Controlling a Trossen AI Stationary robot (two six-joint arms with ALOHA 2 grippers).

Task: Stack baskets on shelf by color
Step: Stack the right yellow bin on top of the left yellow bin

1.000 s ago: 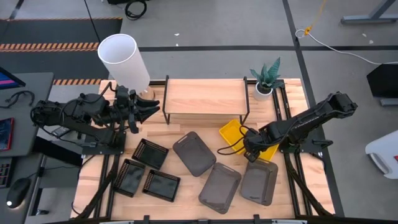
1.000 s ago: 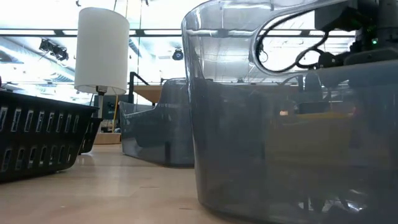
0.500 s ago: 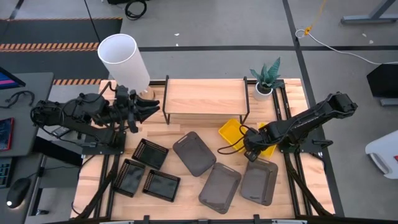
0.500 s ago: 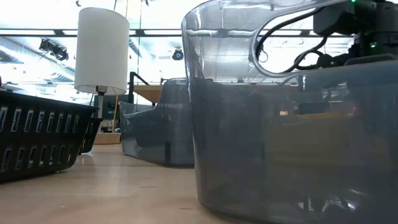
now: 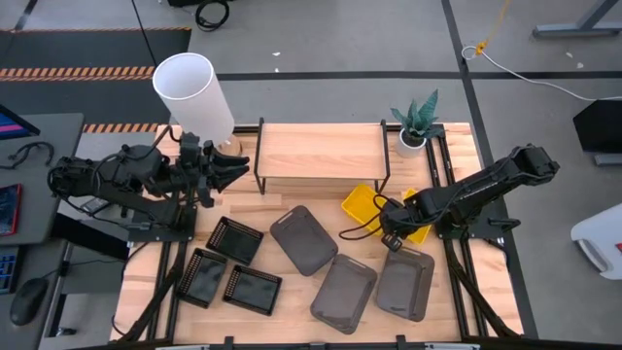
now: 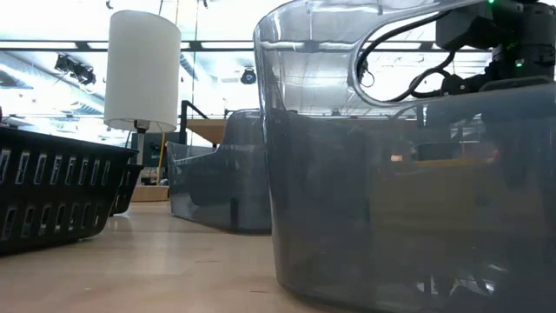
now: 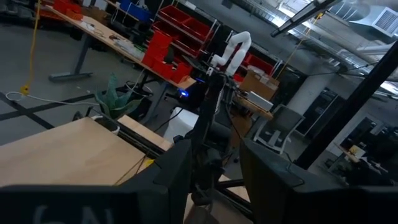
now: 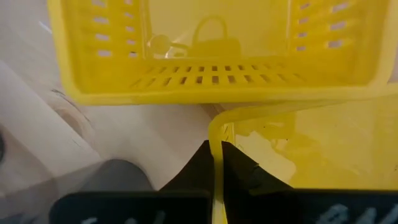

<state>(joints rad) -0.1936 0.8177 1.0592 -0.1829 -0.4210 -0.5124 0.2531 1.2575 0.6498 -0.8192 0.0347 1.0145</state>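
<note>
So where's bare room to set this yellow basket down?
The shelf top is bare from lamp to plant. The table front is crowded: black baskets left, grey baskets centre-right. The right gripper pinches a yellow basket rim.

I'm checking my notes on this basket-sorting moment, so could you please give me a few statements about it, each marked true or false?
1. The right gripper is shut on the rim of a yellow basket. True.
2. The shelf already carries a stack of baskets. False: its wooden top is bare.
3. The three black baskets lie on the table's left side. True.
4. The left gripper holds a grey basket. False: it holds nothing, beside the shelf's left end.
5. A potted plant stands by the shelf's right end. True.
</note>
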